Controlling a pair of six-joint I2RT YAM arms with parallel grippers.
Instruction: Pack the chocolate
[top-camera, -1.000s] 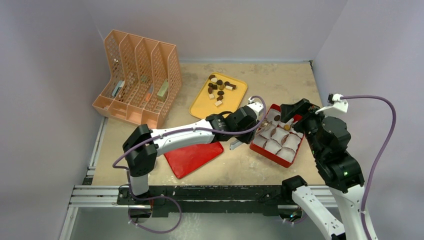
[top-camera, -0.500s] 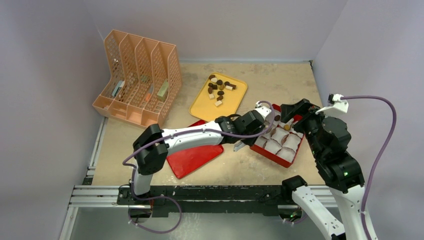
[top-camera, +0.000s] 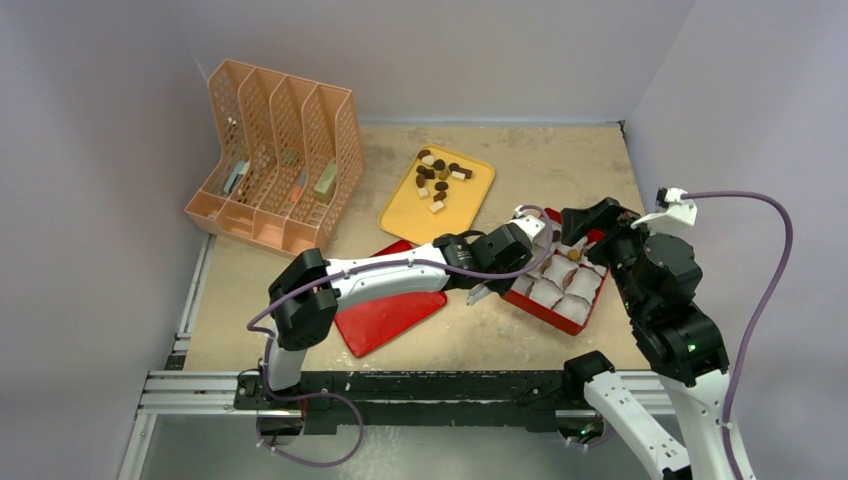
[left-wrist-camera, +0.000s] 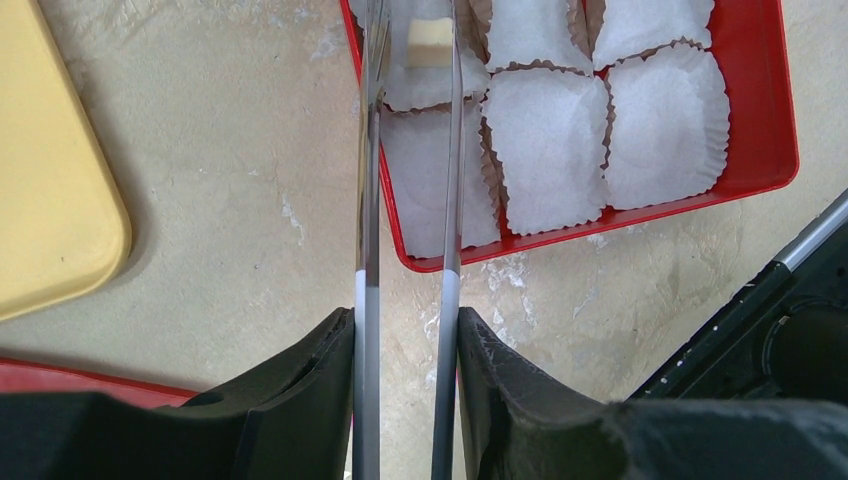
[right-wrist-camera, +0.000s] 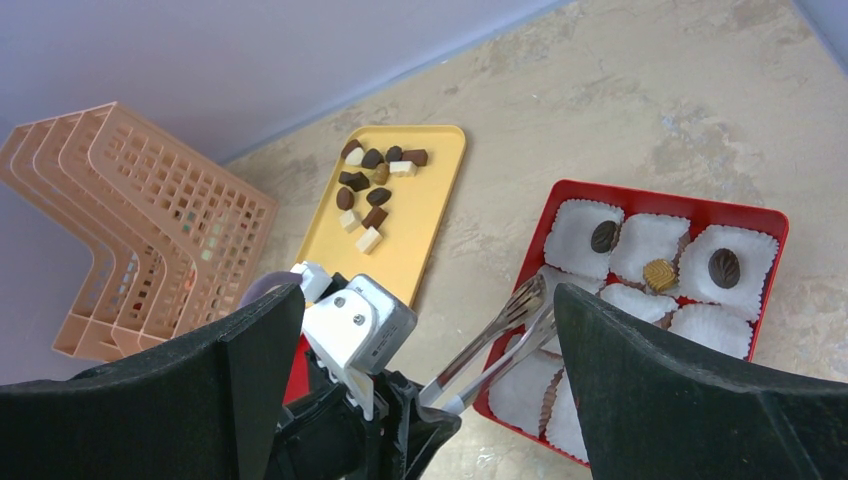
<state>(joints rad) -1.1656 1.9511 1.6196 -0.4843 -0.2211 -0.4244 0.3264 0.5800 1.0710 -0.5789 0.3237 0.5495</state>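
Now the left gripper (left-wrist-camera: 405, 330) squeezes the tongs (left-wrist-camera: 365, 200), their tips either side of a pale chocolate block (left-wrist-camera: 430, 42) in a paper cup (left-wrist-camera: 420, 88) at an edge of the red box (left-wrist-camera: 770, 150), beside bare tabletop (left-wrist-camera: 250, 180), while the right gripper (right-wrist-camera: 428, 295) hangs wide open

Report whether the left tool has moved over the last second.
Yes. The left tool, holding tongs, has shifted slightly down toward the red box.
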